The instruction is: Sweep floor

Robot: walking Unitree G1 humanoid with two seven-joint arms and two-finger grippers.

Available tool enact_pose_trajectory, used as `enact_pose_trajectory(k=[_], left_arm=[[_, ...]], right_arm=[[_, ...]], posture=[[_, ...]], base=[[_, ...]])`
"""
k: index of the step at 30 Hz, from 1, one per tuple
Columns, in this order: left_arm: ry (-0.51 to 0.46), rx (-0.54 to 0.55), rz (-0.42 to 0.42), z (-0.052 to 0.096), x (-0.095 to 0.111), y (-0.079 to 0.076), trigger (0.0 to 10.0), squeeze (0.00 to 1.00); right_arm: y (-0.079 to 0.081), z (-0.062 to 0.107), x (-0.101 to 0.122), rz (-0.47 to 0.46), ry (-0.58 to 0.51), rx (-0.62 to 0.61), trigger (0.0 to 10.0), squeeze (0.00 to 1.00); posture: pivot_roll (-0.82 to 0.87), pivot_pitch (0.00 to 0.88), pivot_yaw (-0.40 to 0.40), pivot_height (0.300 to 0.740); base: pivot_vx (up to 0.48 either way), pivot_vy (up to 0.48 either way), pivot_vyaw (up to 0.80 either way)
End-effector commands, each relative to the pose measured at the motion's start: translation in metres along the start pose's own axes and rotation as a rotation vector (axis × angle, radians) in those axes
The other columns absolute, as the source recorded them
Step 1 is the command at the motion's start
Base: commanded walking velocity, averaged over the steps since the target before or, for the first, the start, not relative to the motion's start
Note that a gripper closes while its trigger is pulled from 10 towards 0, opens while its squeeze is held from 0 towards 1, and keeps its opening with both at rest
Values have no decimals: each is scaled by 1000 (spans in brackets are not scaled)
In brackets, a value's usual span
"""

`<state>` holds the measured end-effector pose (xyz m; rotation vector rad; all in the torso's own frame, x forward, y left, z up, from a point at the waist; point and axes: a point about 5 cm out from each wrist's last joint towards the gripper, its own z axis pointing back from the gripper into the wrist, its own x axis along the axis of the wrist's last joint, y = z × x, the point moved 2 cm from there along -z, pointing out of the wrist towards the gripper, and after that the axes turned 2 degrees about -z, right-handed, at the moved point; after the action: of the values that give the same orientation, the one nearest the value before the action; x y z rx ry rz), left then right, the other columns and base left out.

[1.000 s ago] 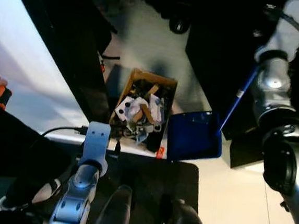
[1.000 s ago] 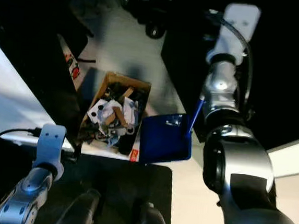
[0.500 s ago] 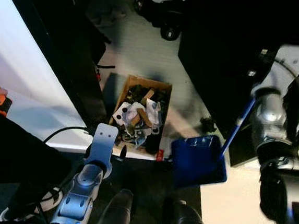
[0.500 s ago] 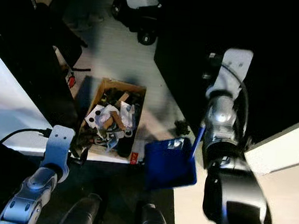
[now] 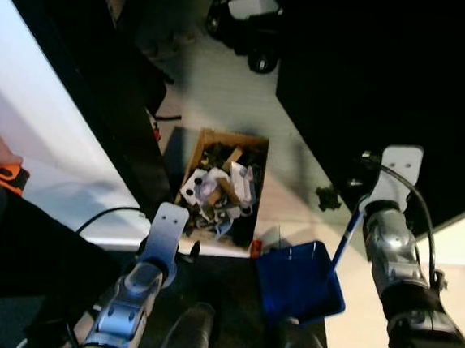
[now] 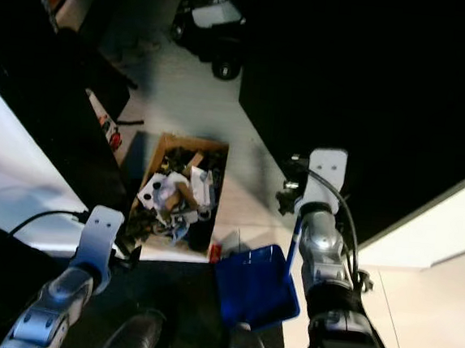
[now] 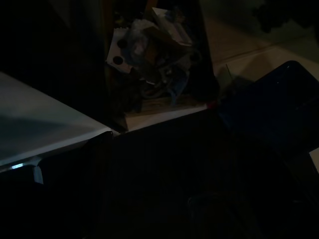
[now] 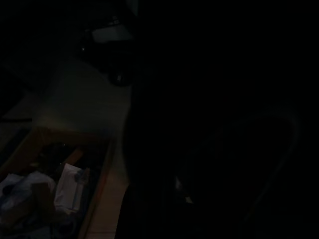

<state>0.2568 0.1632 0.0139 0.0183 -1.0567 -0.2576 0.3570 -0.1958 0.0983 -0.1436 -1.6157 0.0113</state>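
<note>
Blue dustpan [image 5: 300, 282] beside cardboard box [image 5: 222, 185] of scraps; hand states unclear, no legible writing

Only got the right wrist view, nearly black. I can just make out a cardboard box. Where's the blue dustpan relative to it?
Observer: The blue plastic dustpan is to the robot's right of the brown cardboard box, nearer the robot.
Operator: What's it attached to?
Observer: Its long blue handle runs up to the silver right arm.
Operator: Any debris outside the pan?
Observer: A small dark clump lies on the pale floor, between the box and the right arm.
</note>
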Motion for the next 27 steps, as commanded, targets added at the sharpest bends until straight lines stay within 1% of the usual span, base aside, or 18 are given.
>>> enact_pose_trajectory(k=[1, 2, 3, 4, 5, 6, 7, 9, 10, 11, 12, 13, 15, 19, 21, 23, 24, 27], left_arm=[[27, 1, -2, 2, -10, 2, 10000, 0], [28, 5, 4, 2, -15, 1, 10000, 0], [28, 5, 4, 2, -15, 1, 10000, 0], [26, 5, 6, 2, -16, 0, 10000, 0], [26, 5, 6, 2, -16, 0, 10000, 0], [22, 4, 10, 2, -17, -1, 10000, 0], [22, 4, 10, 2, -17, -1, 10000, 0], [19, 1, 21, 1, -18, -1, 10000, 0], [19, 1, 21, 1, -18, -1, 10000, 0], [27, -1, 13, 0, -20, 1, 10000, 0], [27, -1, 13, 0, -20, 1, 10000, 0], [35, -2, 4, -1, -22, 3, 10000, 0], [40, -1, -5, -2, -23, 5, 10000, 0], [45, 7, -24, -8, -23, 8, 10000, 0], [47, 15, -30, -11, -23, 9, 10000, 0], [48, 16, -30, -12, -24, 8, 10000, 0], [50, 22, -30, -12, -25, 8, 10000, 0], [53, 30, -28, -13, -28, 9, 10000, 0]], right_arm=[[3, 3, -2, -5, 3, 14, 10000, 0], [7, 10, -14, -60, 31, -10, 10000, 0], [7, 10, -14, -60, 31, -10, 10000, 0], [9, 14, -22, -105, 54, -30, 10000, 0], [9, 14, -22, -105, 54, -30, 10000, 0], [10, 18, -29, -160, 79, -55, 10000, 0], [10, 18, -29, -160, 79, -55, 10000, 0], [13, 25, -42, -307, 129, -103, 10000, 0], [13, 25, -42, -307, 129, -103, 10000, 0], [15, 28, -45, -367, 143, -109, 10000, 0], [15, 28, -45, -367, 143, -109, 10000, 0], [17, 30, -45, -399, 148, -99, 10000, 0], [20, 31, -45, -399, 151, -82, 10000, 0], [28, 33, -46, -360, 159, -6, 10000, 0], [34, 36, -51, -343, 180, 33, 10000, 0], [36, 37, -53, -342, 189, 45, 10000, 0], [44, 41, -56, -356, 203, 83, 10000, 0], [50, 45, -57, -362, 209, 114, 10000, 0]], posture=[[67, 133, 30, 740], [60, 127, 34, 740], [60, 127, 34, 740], [60, 127, 34, 740], [60, 127, 34, 740], [60, 122, 39, 740], [60, 122, 39, 740], [52, 119, 43, 740], [52, 119, 43, 740], [47, 118, 44, 740], [47, 118, 44, 740], [44, 118, 44, 740], [36, 112, 48, 740], [28, 101, 47, 740], [27, 98, 46, 740], [23, 91, 41, 740], [23, 89, 39, 740], [21, 87, 38, 740]], base=[[0, 0, 0], [0, 0, 0], [0, 0, 0], [0, 0, 0], [0, 0, 0], [0, 0, 0], [0, 0, 0], [0, 0, 0], [0, 0, 0], [0, 0, 0], [0, 0, 0], [0, 0, 0], [0, 0, 0], [0, 0, 0], [0, 0, 0], [0, 0, 0], [0, 0, 0], [0, 0, 0]])
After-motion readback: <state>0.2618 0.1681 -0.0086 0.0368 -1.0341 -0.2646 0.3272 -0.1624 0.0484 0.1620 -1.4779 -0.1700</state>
